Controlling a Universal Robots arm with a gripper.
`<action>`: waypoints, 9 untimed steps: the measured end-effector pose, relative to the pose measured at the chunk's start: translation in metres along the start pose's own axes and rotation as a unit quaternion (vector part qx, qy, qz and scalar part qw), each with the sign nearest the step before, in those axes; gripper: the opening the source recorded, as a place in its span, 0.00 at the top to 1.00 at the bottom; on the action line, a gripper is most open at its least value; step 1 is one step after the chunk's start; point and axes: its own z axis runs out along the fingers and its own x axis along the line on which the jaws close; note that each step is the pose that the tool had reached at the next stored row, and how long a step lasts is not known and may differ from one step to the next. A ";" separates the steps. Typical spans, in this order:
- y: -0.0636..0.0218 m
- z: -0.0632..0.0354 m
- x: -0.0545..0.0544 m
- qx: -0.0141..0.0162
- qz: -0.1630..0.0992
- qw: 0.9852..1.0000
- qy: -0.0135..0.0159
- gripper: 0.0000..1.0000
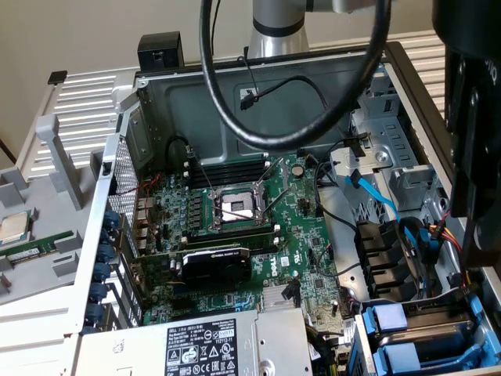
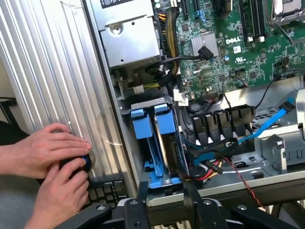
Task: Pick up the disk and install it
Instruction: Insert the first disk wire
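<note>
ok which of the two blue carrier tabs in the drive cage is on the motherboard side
The blue tab closer to the green motherboard. The other blue tab sits on the outer side, toward the ribbed metal tabletop.

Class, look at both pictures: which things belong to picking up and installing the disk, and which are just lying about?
Belong to the job:
disk in its blue carrier
drive bay holding it
gripper, open, nearest that bay

Just lying about:
power supply
CPU chip
graphics card
a person's hands
</note>
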 end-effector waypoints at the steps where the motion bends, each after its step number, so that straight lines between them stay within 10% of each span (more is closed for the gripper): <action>1: -0.0011 0.0002 0.000 0.000 -0.004 1.000 -0.001 0.57; 5: -0.0144 0.0029 -0.003 -0.001 -0.007 1.000 -0.006 0.57; 9: -0.0163 0.0033 -0.004 -0.002 -0.033 0.999 -0.017 0.57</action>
